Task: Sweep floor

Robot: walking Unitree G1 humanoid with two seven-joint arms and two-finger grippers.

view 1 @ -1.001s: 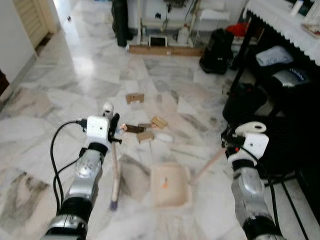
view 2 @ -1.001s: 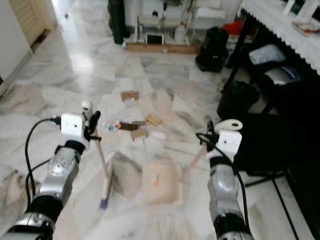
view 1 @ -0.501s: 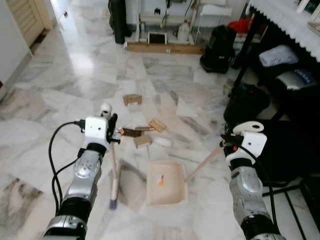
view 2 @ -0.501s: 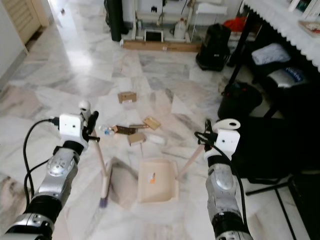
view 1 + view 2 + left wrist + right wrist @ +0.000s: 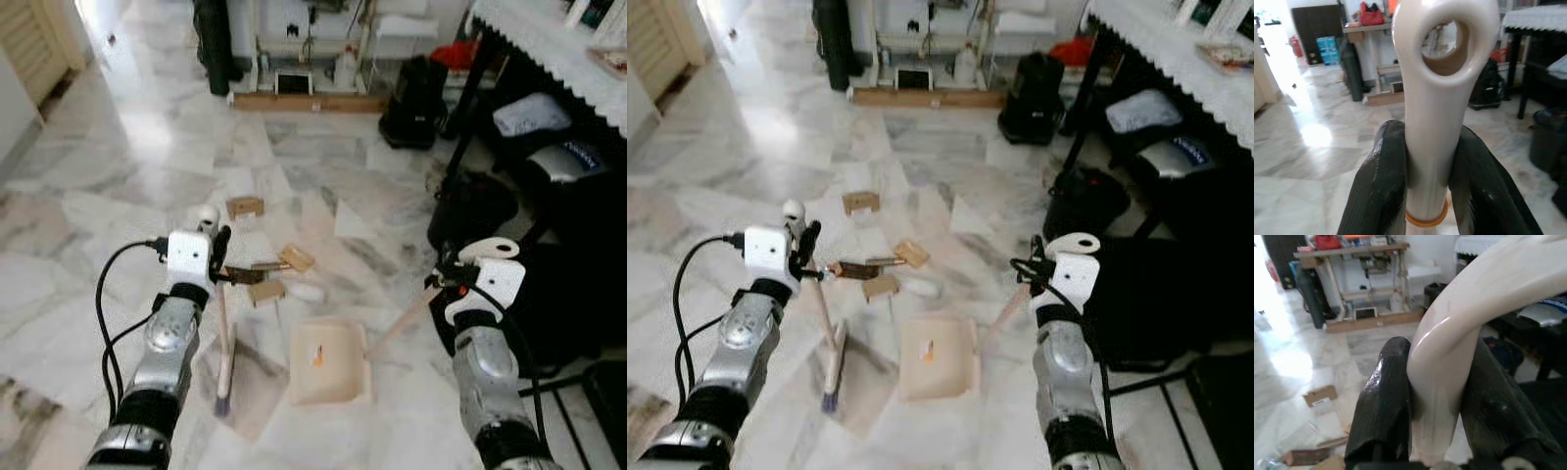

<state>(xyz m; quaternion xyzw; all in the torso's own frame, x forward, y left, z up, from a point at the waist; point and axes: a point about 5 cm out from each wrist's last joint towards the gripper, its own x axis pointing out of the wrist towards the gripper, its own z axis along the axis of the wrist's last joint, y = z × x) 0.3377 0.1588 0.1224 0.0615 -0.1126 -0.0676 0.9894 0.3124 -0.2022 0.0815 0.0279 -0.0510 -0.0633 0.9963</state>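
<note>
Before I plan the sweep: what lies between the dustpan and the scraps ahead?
In the left eye view, bare marble floor separates the dustpan from the nearest scraps.

Right tool [image 5: 1437, 406] clamped around cream dustpan handle [image 5: 1459, 333].

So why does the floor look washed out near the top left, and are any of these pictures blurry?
Left eye view: glare on the marble floor bleaches it, likely light from the doorway. Left wrist view: the same bright patch; the broom handle in the left hand is sharp, the room behind soft. Right wrist view: the dustpan handle in the right hand looms large.
</note>
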